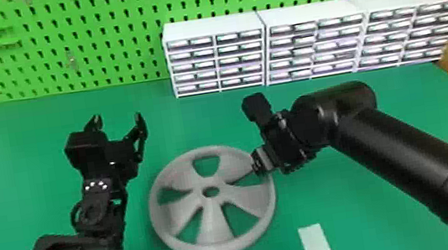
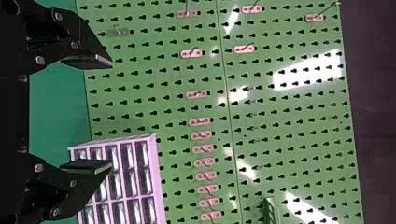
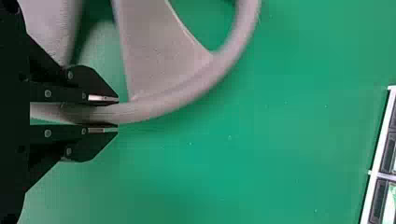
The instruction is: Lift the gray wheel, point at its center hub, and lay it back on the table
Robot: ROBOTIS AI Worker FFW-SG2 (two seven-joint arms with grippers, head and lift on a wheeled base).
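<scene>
The green table [image 1: 6,146] spans the scene; the green pegboard [image 1: 97,48] stands at its far side. White drawer cabinets [image 1: 212,26] line the far right. The gray wheel [image 1: 218,248] is near the middle; it lies on the table. My left gripper [image 1: 117,118], left of it, has fingers spread wide; my right gripper [image 1: 258,165] pinches its right rim. White strip [image 1: 317,246]: near, right. Center hub [image 1: 209,183]: open-holed.

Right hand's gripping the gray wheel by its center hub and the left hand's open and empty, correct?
Wrong part: the right wrist view shows the right hand gripping the gray wheel by its rim. The left hand is open and empty.
</scene>
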